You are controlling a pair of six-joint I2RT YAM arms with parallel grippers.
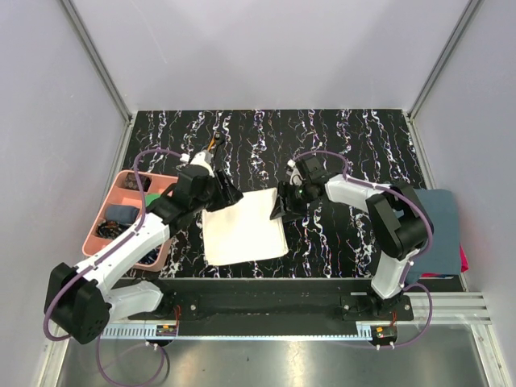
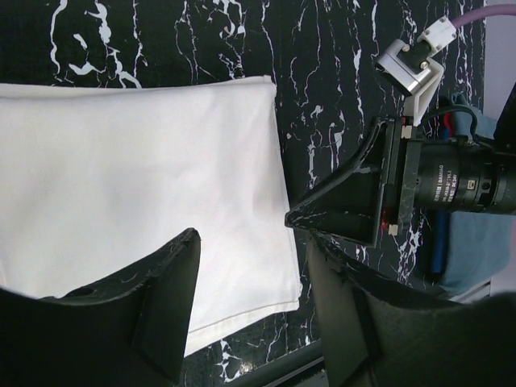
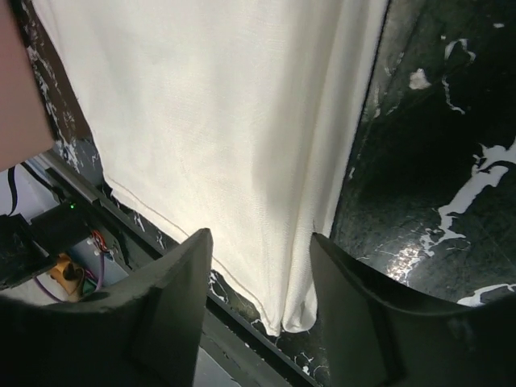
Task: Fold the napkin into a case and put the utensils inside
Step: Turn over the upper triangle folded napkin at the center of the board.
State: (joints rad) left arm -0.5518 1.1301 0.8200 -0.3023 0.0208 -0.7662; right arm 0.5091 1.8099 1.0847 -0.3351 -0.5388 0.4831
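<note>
Cream napkin (image 1: 244,226), left tool (image 2: 251,266), right tool (image 3: 262,266), apparently edge-side

One cream napkin (image 1: 243,226) lies on the single black marbled tabletop (image 1: 347,137). There is also one pink compartment tray (image 1: 156,254), whose small dark contents are too jumbled to count. There are two arms with one gripper apiece, the left gripper (image 1: 232,195) and the right gripper (image 1: 282,211), each with two fingers, plus one blue-grey towel (image 1: 442,222) at the right and one orange-handled stick (image 1: 214,144) by the left arm.
</note>
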